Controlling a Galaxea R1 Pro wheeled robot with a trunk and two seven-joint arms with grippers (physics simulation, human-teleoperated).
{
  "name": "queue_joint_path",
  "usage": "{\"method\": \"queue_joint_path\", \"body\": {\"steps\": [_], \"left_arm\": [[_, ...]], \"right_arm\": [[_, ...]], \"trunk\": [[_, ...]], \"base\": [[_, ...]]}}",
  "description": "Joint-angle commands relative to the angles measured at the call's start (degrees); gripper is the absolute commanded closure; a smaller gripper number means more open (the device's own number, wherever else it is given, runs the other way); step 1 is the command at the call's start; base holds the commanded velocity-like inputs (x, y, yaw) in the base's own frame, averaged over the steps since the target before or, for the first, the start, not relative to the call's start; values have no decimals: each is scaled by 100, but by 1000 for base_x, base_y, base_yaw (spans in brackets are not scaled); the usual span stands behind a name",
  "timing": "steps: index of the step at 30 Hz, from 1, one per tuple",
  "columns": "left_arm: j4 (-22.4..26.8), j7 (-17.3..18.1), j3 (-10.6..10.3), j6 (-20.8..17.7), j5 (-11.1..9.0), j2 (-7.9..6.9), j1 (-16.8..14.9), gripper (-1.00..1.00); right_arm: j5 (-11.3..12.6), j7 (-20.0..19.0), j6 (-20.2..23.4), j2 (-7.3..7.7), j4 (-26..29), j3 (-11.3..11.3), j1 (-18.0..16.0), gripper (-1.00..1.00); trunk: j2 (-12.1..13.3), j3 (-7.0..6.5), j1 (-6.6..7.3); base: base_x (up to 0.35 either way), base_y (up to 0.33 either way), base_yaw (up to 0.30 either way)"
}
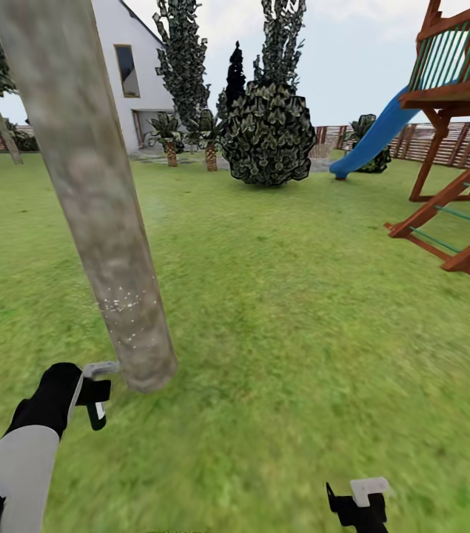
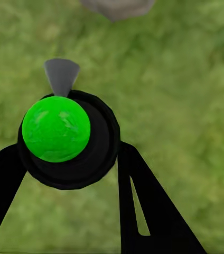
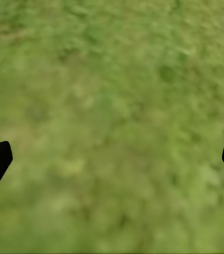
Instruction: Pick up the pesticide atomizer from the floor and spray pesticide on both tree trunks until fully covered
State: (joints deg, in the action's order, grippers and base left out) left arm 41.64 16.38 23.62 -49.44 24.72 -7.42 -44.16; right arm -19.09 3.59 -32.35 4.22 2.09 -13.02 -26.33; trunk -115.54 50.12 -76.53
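A thick beige-grey tree trunk (image 1: 94, 185) leans across the left of the head view, with white spray specks low on its bark. My left gripper (image 1: 94, 396) hovers just beside the trunk's base, shut on the pesticide atomizer (image 2: 64, 137). The atomizer is a black round body with a bright green cap and a grey nozzle pointing toward the trunk base (image 2: 117, 6). Its nozzle (image 1: 100, 368) stands clear of the bark. A second slim trunk (image 1: 1, 126) stands far off at the left. Low at the picture's front, my right gripper (image 1: 357, 503) is open over grass with nothing in it.
A wooden play tower (image 1: 460, 148) with a blue slide (image 1: 371, 141) stands at the right. A dark round bush (image 1: 268, 133), short palms (image 1: 169, 144) and a white house (image 1: 135, 66) lie ahead. A slat fence (image 1: 449, 144) rings the lawn (image 1: 286, 311).
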Motion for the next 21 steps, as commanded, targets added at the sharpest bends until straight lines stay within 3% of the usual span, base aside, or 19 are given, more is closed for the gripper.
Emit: {"method": "queue_joint_path", "body": {"steps": [1,6,10,21], "left_arm": [[5,54,19,-13,27,7,-5,100],[12,50,12,-5,-244,5,-5,100],[27,45,4,-4,-258,-4,-5,100],[20,12,-14,4,-259,17,-2,100]], "right_arm": [[-63,36,-17,0,-7,-24,-4,-100],[-68,36,-17,0,-7,-23,-4,-100],[-67,36,-17,0,-7,-25,-4,-100],[-63,36,-12,8,-10,-25,-4,-100]], "trunk": [[-2,5,1],[-2,5,1],[-2,5,1],[-2,5,1]], "base": [[0,0,277],[6,-14,273],[34,-229,153],[1,-272,4]]}}
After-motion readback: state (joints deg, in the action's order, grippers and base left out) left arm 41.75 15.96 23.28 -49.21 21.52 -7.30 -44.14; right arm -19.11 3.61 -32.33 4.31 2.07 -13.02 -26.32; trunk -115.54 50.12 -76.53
